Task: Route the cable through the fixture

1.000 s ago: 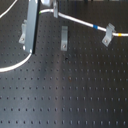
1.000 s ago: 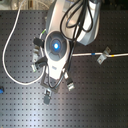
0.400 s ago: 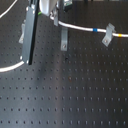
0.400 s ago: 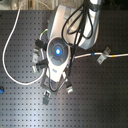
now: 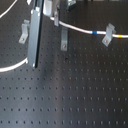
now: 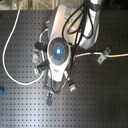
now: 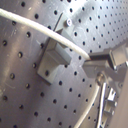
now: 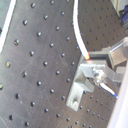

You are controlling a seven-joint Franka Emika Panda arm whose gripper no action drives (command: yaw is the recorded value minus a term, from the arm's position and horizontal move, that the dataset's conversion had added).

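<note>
White thin flexible cable [image 5: 80, 29] with short blue and yellow bands runs lengthwise across the black perforated table [image 5: 75, 95], lying on the small grey metal clip fixture [image 7: 54, 59] in the first wrist view. Tool sits right beside the cable at that clip; grip state: cannot tell, fingertips unclear.
</note>
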